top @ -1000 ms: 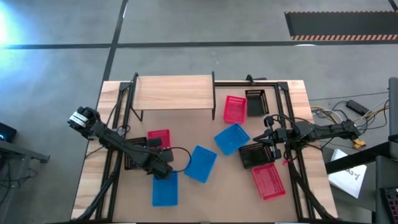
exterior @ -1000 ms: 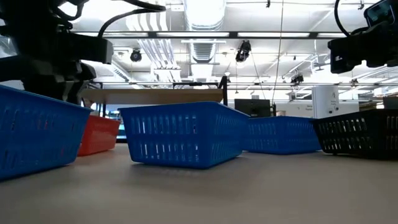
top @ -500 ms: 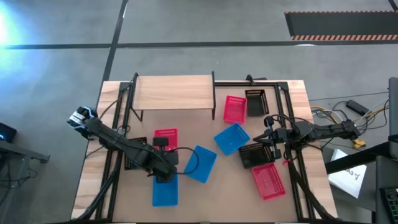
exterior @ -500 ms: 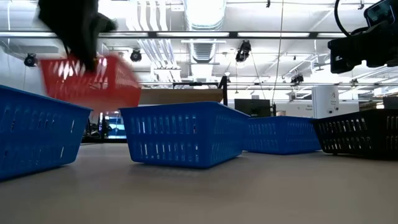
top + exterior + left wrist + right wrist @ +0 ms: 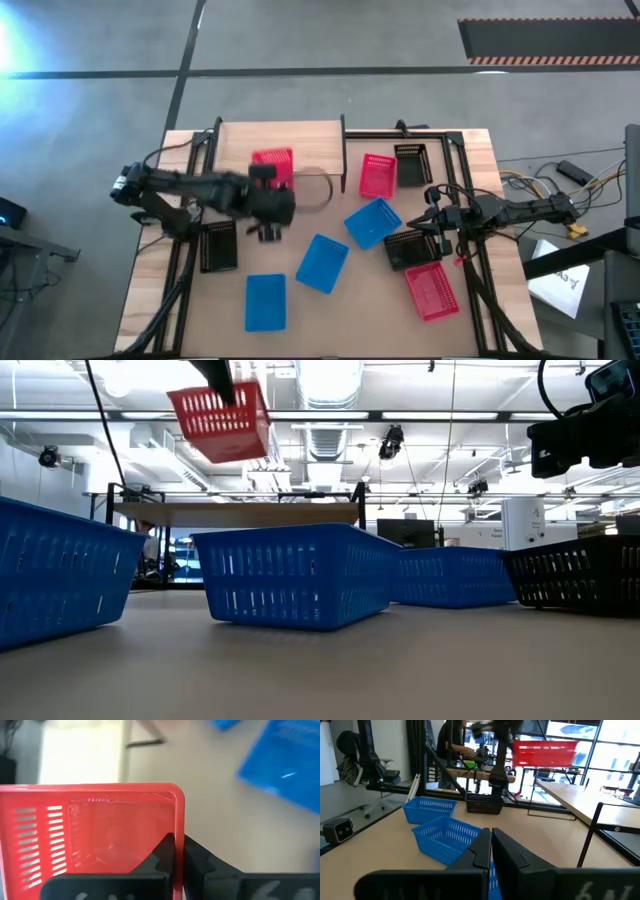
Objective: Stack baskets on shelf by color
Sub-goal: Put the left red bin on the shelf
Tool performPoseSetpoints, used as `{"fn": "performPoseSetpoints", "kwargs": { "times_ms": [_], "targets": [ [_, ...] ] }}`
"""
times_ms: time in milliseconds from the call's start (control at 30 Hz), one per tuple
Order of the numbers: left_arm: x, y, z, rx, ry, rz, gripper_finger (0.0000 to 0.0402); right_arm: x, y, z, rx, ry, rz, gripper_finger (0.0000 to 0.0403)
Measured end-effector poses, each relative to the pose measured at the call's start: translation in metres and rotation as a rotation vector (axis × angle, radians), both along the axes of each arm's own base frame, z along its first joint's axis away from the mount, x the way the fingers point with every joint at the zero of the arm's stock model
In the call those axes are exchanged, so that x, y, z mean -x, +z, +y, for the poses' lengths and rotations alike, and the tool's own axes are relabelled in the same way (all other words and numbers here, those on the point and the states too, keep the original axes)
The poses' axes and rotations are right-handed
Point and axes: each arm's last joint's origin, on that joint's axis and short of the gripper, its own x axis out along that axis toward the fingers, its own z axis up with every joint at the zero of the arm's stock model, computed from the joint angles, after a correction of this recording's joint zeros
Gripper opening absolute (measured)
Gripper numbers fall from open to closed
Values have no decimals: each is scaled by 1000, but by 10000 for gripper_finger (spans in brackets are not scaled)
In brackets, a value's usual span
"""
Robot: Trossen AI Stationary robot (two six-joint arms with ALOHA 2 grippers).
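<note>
Left jaws (image 5: pixel 175 851) are clamped on one wall of a red-pink basket (image 5: pixel 273 166), one finger inside the rim and one outside. The basket is held in the air, well clear of the surface (image 5: pixel 330 310), over the front edge of the shelf (image 5: pixel 280 148); in the low view it hangs tilted above the plank. The shelf plank itself carries nothing that can be seen.

Right jaws (image 5: pixel 491 845) are pressed together with nothing between them. They are held above the right side of the surface, beside a black basket (image 5: pixel 405 248).

Baskets on the surface, noted from the high view:
- blue basket (image 5: pixel 265 301) near the front edge
- second blue basket (image 5: pixel 322 262) just beside it, turned at an angle
- third blue basket (image 5: pixel 373 221) nearer the middle, also angled, close to the black basket by the right jaws
- second red-pink basket (image 5: pixel 377 176) just right of the shelf, with another black basket (image 5: pixel 412 164) at its side
- third red-pink basket (image 5: pixel 432 290) at the front right
- third black basket (image 5: pixel 218 245) at the left, under the left arm

A person (image 5: pixel 454 740) is seen in the room beyond the surface in the right wrist view.
</note>
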Motion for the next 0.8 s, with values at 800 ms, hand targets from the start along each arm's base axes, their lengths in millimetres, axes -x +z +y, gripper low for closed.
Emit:
{"fn": "performPoseSetpoints", "kwargs": {
  "times_ms": [800],
  "targets": [
    [120,-35,104,79,88,-32,0,0,0,0,0,0,0,9]
  ]
}}
